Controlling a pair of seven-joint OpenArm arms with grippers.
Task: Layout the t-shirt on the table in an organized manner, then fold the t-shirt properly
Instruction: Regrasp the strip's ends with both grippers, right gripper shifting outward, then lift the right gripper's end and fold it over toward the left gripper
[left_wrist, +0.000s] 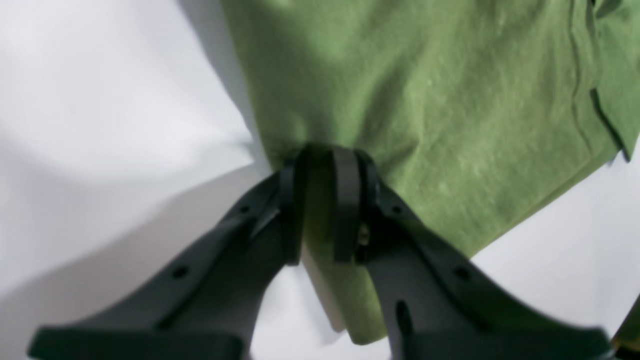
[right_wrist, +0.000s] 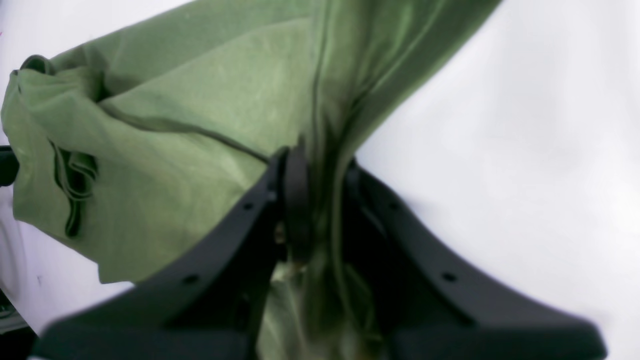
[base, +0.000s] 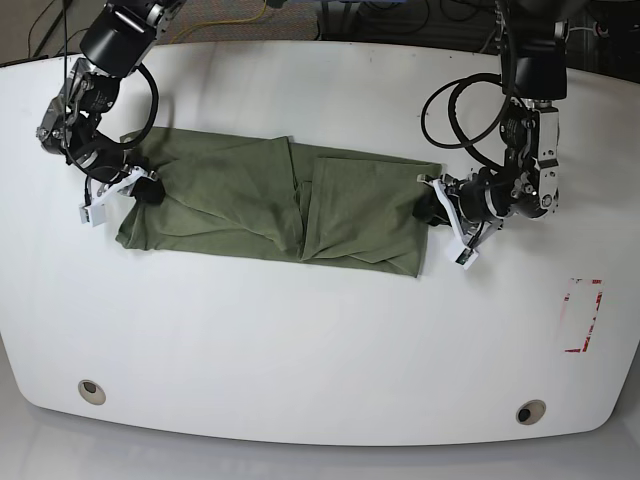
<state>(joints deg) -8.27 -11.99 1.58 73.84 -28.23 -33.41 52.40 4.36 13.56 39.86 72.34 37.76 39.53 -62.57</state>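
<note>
The olive-green t-shirt (base: 280, 205) lies as a long wrinkled band across the middle of the white table (base: 320, 340), with a fold ridge near its centre. In the base view my left gripper (base: 432, 210) is at the shirt's right edge. The left wrist view shows that gripper (left_wrist: 322, 165) shut on a pinch of the t-shirt (left_wrist: 425, 100). My right gripper (base: 148, 190) is at the shirt's left end. Seen from the right wrist, it (right_wrist: 320, 170) is shut on bunched cloth of the t-shirt (right_wrist: 200, 115), which runs down between the fingers.
A red tape mark (base: 583, 315) sits on the table at the right. Two round grommet holes (base: 91, 390) (base: 530, 411) lie near the front edge. Cables and dark clutter run along behind the far edge.
</note>
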